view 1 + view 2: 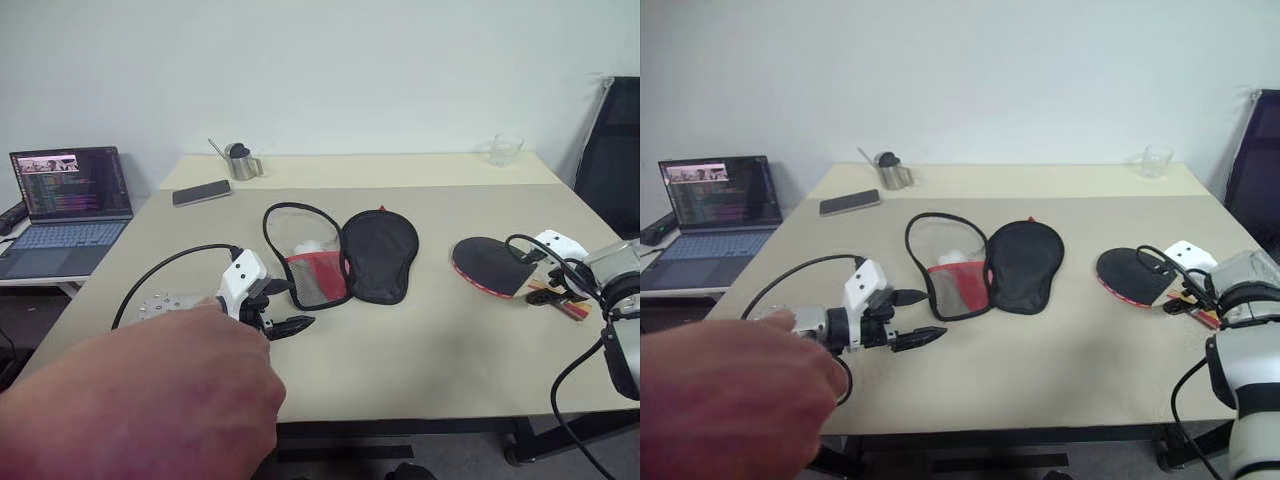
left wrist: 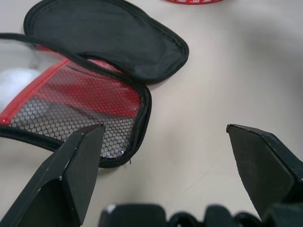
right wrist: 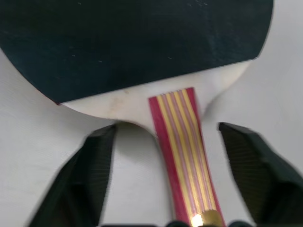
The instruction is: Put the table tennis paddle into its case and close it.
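Two risks. Right claw [image 3: 163, 179] open, straddling paddle [image 1: 490, 266] handle at right of frame; off-centre pinch may spin it on worktop [image 1: 420, 340]. Left claw [image 2: 165, 161] open near case [image 1: 340, 255], mid-frame; may snag mesh.

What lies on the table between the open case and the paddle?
Nothing: in the left eye view only bare table separates the case from the paddle.

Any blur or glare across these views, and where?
Right wrist view: black fingers smeared, round black rubber paddle with striped handle slightly soft. Left wrist view: red mesh fabric case sharp. Head views: a person's hand is a large defocused blob; no glare on the beige table.
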You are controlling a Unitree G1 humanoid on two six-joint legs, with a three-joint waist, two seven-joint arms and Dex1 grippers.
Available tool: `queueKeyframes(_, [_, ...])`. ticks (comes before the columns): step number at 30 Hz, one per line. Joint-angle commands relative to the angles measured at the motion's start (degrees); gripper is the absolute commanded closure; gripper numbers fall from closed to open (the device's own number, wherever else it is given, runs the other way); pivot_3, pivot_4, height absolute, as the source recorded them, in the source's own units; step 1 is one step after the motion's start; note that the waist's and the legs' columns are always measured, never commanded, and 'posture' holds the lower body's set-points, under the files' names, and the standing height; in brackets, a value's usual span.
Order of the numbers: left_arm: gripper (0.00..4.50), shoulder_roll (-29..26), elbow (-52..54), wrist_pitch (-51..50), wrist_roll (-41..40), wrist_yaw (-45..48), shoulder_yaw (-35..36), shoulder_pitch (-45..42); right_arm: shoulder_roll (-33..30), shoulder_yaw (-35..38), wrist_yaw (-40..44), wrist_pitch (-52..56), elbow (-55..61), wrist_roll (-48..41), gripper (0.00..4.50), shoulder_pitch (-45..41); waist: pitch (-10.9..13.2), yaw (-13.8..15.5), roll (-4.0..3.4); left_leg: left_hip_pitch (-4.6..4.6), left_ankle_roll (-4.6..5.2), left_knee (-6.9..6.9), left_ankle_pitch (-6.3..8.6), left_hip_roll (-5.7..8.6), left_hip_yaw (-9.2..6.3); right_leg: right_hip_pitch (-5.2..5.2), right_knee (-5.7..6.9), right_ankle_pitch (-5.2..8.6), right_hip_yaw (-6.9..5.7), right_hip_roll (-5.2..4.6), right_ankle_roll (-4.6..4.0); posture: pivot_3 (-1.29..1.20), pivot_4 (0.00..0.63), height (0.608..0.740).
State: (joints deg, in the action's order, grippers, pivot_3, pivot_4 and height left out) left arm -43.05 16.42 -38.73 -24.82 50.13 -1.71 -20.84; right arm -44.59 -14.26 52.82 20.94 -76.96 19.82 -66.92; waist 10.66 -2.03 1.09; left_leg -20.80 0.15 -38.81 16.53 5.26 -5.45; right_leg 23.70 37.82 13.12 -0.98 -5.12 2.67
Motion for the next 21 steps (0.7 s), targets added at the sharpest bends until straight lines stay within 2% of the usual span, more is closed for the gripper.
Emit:
queueKeyframes(1, [0.0, -1.1, 2.4, -0.2, -0.5, -0.5, 2.4, -0.2, 0.0, 1.1, -1.0, -1.0, 0.1, -0.3, 2.3, -0.1, 0.0, 0.0, 0.0, 0.0, 0.0, 0.0, 0.0, 0.0, 0.01, 0.0, 0.0, -0.01, 0.01, 0.0, 0.01, 0.0, 0.15, 0.74])
queueKeyframes(4, [0.0, -1.3, 2.6, -0.3, -0.6, -0.6, 2.6, 0.0, 0.2, 1.0, -0.7, -1.3, 0.1, -0.4, 3.27, -0.1, 0.0, -0.2, 0.0, 0.0, -0.01, 0.02, 0.0, -0.04, 0.04, 0.04, -0.01, -0.01, 0.06, 0.05, 0.01, 0.0, 0.15, 0.74])
queueKeyframes(5, [0.0, -1.2, 2.6, -0.4, -0.6, -0.7, 2.6, 0.0, 0.2, 1.1, -0.6, -1.5, 0.1, -0.4, 3.41, -0.1, 0.0, -0.2, 0.0, 0.0, -0.02, 0.03, -0.01, -0.06, 0.07, 0.06, -0.01, -0.01, 0.08, 0.06, 0.0, 0.0, 0.15, 0.74])
queueKeyframes(16, [0.0, -0.6, 2.8, -0.4, -0.4, -1.4, 1.9, 0.0, 0.3, 2.9, 0.8, -1.7, 1.8, -2.5, 3.42, -2.7, 0.0, -0.6, 0.0, -0.01, -0.09, 0.07, -0.04, -0.08, 0.18, 0.12, -0.06, -0.01, 0.18, 0.07, 0.01, 0.0, 0.15, 0.74])
queueKeyframes(21, [0.0, 0.0, 1.5, 0.1, 0.1, -1.2, 1.2, -1.0, 1.3, 6.3, 0.8, 3.3, 6.0, -5.6, 3.43, -7.1, 0.0, -1.3, -0.06, -0.1, -0.11, 0.11, -0.06, -0.12, 0.52, 0.4, 0.08, -0.02, 0.43, 0.07, 0.01, 0.0, 0.15, 0.74])
